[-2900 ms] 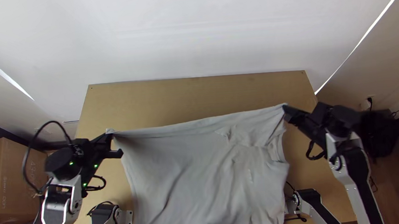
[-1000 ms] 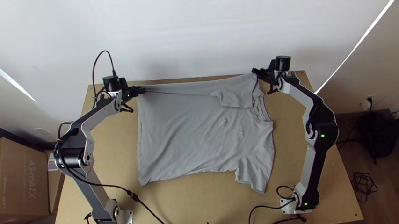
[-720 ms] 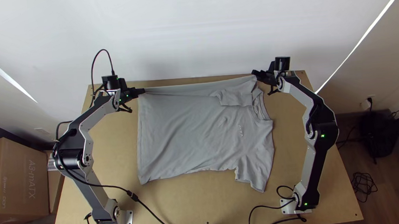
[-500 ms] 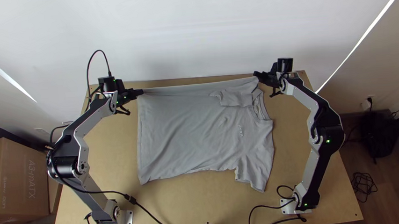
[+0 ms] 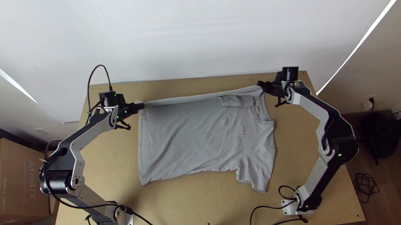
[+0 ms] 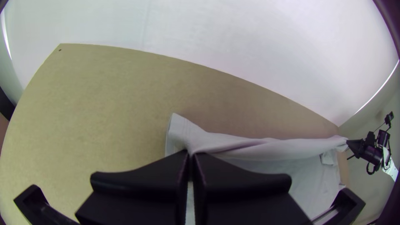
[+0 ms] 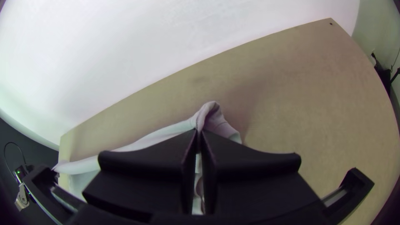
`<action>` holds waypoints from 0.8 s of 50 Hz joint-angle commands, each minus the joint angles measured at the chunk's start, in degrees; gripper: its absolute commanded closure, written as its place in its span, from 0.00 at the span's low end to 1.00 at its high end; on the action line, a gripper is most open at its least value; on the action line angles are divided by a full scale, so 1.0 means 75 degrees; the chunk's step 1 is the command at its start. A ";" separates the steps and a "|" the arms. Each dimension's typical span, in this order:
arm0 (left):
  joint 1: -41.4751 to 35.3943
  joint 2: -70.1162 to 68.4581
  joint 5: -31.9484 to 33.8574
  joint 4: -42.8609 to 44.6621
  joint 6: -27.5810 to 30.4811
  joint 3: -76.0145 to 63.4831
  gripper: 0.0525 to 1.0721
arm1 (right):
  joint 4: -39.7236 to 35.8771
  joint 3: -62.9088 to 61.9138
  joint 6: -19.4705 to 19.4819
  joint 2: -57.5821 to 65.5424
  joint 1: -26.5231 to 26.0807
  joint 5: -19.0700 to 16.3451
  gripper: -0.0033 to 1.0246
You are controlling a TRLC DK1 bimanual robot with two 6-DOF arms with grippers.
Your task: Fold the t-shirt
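Wooden table (image 5: 179,208), grey t-shirt (image 5: 183,142) mostly spread, far edge clenched by left jaws and right jaws, pinched bits hidden.

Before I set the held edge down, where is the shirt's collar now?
In the top view, the collar is at the right end of the t-shirt, just below the right gripper in the picture.

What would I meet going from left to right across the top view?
Cardboard box, left tool, grey t-shirt, right tool, tangled black cable on the floor.
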 commanded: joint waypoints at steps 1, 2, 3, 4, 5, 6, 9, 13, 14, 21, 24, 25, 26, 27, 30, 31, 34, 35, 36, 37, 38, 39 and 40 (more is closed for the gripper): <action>0.0011 -0.0332 0.0014 0.0163 -0.0225 -0.0351 0.98 | 0.0071 -0.0509 -0.0070 -0.0457 -0.0094 0.0113 0.98; 0.0011 -0.0355 0.0014 0.0163 -0.0225 -0.0386 0.98 | 0.0071 -0.0591 -0.0070 -0.0504 -0.0082 0.0113 0.98; 0.0011 -0.0379 0.0014 0.0175 -0.0237 -0.0445 0.98 | 0.0083 -0.0685 -0.0070 -0.0563 -0.0082 0.0113 0.98; 0.0011 -0.0402 0.0014 0.0186 -0.0237 -0.0492 0.98 | 0.0083 -0.0767 -0.0070 -0.0621 -0.0082 0.0113 0.98; 0.0011 -0.0414 0.0014 0.0222 -0.0248 -0.0550 0.98 | 0.0083 -0.0837 -0.0081 -0.0668 -0.0082 0.0113 0.98; 0.0011 -0.0449 0.0014 0.0257 -0.0248 -0.0621 0.98 | 0.0095 -0.0919 -0.0081 -0.0727 -0.0070 0.0113 0.98; 0.0011 -0.0519 0.0014 0.0397 -0.0260 -0.0820 0.98 | 0.0095 -0.1118 -0.0081 -0.0856 -0.0047 0.0113 0.98; 0.0011 -0.0554 0.0014 0.0503 -0.0319 -0.1031 0.98 | 0.0107 -0.1353 -0.0081 -0.0996 -0.0024 0.0113 0.98; 0.0011 -0.0554 0.0014 0.0526 -0.0319 -0.1078 0.98 | 0.0107 -0.1400 -0.0081 -0.1008 -0.0012 0.0113 0.98; -0.0095 -0.0519 0.0002 0.0608 -0.0237 -0.1406 0.97 | 0.0118 -0.1622 -0.0046 -0.1055 0.0000 0.0113 0.98; -0.0095 -0.0519 -0.0010 0.0714 -0.0237 -0.1511 0.97 | 0.0118 -0.1728 -0.0046 -0.1066 0.0000 0.0113 0.98; -0.0095 -0.0519 -0.0010 0.0749 -0.0237 -0.1535 0.97 | 0.0118 -0.1763 -0.0046 -0.1066 0.0000 0.0113 0.98; -0.0095 -0.0519 -0.0021 0.0772 -0.0248 -0.1558 0.97 | 0.0118 -0.1786 -0.0046 -0.1066 0.0012 0.0113 0.98; -0.0083 -0.0507 -0.0033 0.0772 -0.0248 -0.1582 0.97 | 0.0118 -0.1810 -0.0034 -0.1066 0.0012 0.0113 0.98; -0.0048 -0.0519 -0.0068 0.0784 -0.0237 -0.1617 0.93 | 0.0107 -0.1950 -0.0034 -0.1137 0.0012 0.0113 0.97; -0.0036 -0.0519 -0.0068 0.0784 -0.0237 -0.1629 0.89 | 0.0118 -0.1986 -0.0034 -0.1160 0.0012 0.0113 0.97; -0.0012 -0.0519 -0.0080 0.0784 -0.0202 -0.1629 0.77 | 0.0071 -0.2114 -0.0034 -0.1266 -0.0024 0.0113 0.84; -0.0001 -0.0531 -0.0080 0.0784 -0.0202 -0.1629 0.71 | 0.0036 -0.2161 -0.0034 -0.1324 -0.0047 0.0113 0.78; 0.0011 -0.0543 -0.0080 0.0772 -0.0178 -0.1617 0.65 | 0.0025 -0.2208 -0.0034 -0.1383 -0.0059 0.0113 0.72; 0.0023 -0.0554 -0.0092 0.0749 -0.0166 -0.1617 0.59 | 0.0013 -0.2267 -0.0046 -0.1465 -0.0070 0.0113 0.66; 0.0034 -0.0566 -0.0092 0.0737 -0.0155 -0.1617 0.52 | -0.0034 -0.2325 -0.0058 -0.1547 -0.0094 0.0113 0.61; 0.0058 -0.0578 -0.0092 0.0714 -0.0120 -0.1605 0.46 | -0.0081 -0.2384 -0.0058 -0.1641 -0.0117 0.0113 0.57; 0.0058 -0.0578 -0.0092 0.0690 -0.0073 -0.1605 0.40 | -0.0140 -0.2443 -0.0070 -0.1758 -0.0129 0.0113 0.54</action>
